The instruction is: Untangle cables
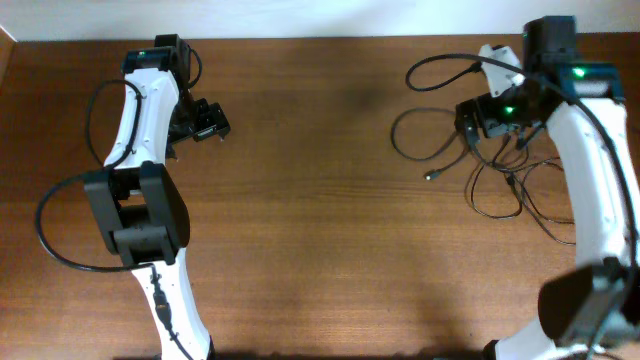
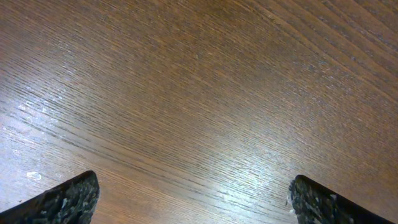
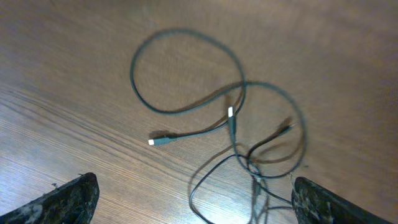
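Cables (image 3: 231, 124) tangled in overlapping loops on tabletop (image 1: 320, 200) just below right pincer (image 3: 196, 202), which is wide open, empty. Left pincer (image 2: 193, 202) well apart from right pincer, also wide open, empty. Judgement: nothing untangled yet, whole job left.

The left arm (image 1: 140, 215) rose from the near left edge and folded at a dark elbow. Its white link ran toward the far side, where the wrist turned right. The left gripper (image 1: 208, 124) faced down, its fingers (image 2: 65, 200) spread wide apart and empty. The right arm (image 1: 590, 190) reached from the near right corner to the far right. The right gripper (image 1: 478, 118) hung left of its wrist, fingertips (image 3: 62, 200) likewise wide apart and empty.
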